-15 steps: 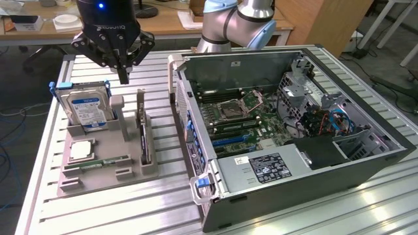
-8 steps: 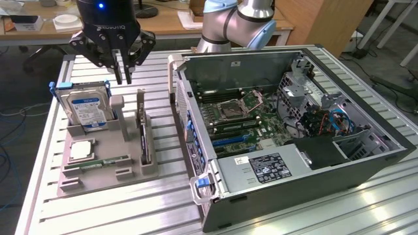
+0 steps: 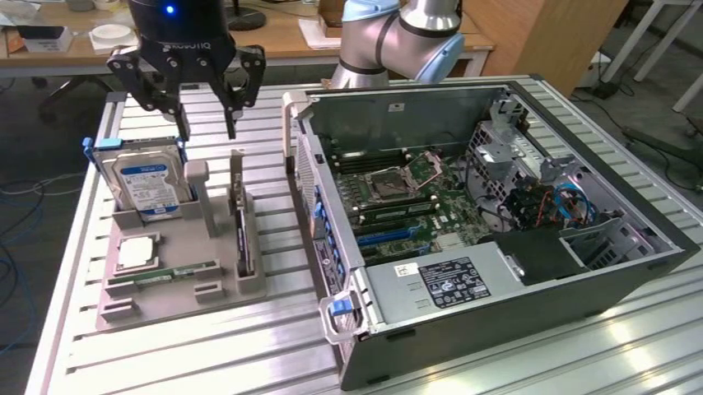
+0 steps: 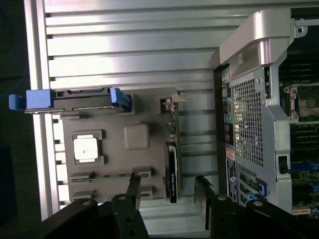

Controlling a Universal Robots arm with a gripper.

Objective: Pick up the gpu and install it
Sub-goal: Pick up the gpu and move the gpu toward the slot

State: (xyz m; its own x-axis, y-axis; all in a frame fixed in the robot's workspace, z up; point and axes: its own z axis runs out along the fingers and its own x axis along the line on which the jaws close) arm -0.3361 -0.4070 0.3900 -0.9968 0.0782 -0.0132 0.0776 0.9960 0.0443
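At four o'clock from the hard drive (image 3: 148,177) in the exterior view, the gpu (image 3: 240,234) stands on edge in its grey holder (image 3: 121,309); the tool (image 3: 207,123) hangs above, wide and empty. Likely light, stiff, fragile: pinch its top edge.

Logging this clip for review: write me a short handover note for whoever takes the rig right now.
Tool: open, empty, hovering above the grey holder.
gpu: standing on edge in a holder slot, next to the hard drive, untouched.
Computer case: side open, on the exterior view's right of the holder.
Done: nothing visible.
Left: gpu not yet picked up or installed.
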